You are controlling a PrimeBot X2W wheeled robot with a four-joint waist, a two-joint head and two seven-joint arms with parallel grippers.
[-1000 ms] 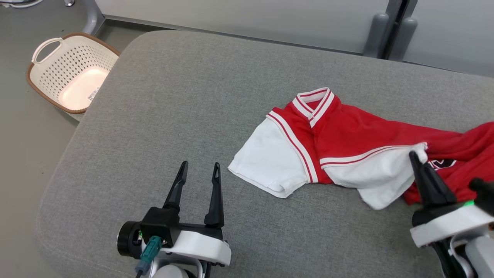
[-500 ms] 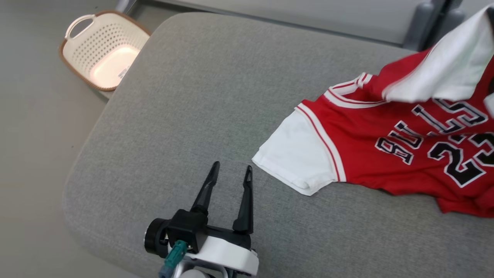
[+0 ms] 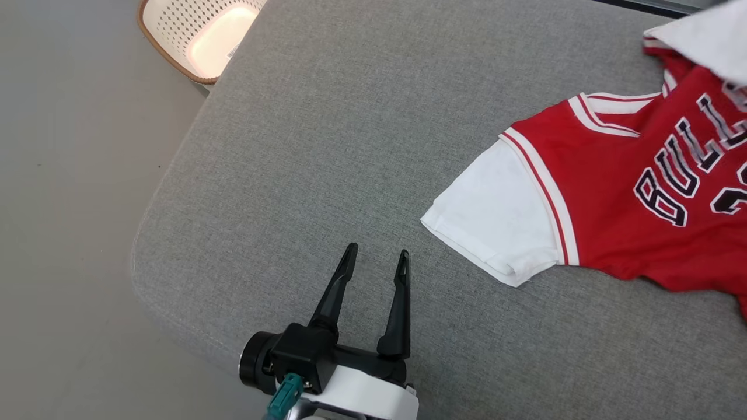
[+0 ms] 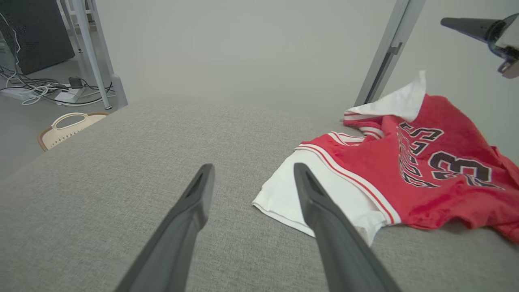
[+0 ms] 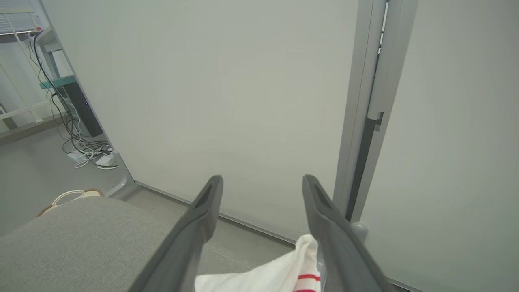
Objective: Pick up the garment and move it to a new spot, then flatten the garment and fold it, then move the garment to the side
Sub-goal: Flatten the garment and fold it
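Jersey (image 3: 613, 175) lies print-up on the grey cushion (image 3: 350, 146). My left gripper (image 3: 377, 252) hovers spread near its white sleeve (image 3: 496, 227); my right gripper (image 5: 262, 178) stands released.

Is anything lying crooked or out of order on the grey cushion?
Yes. The red jersey is not flat: its far white sleeve stands up in a peak instead of lying on the grey cushion, just below the open right claw. The near white sleeve lies flat.
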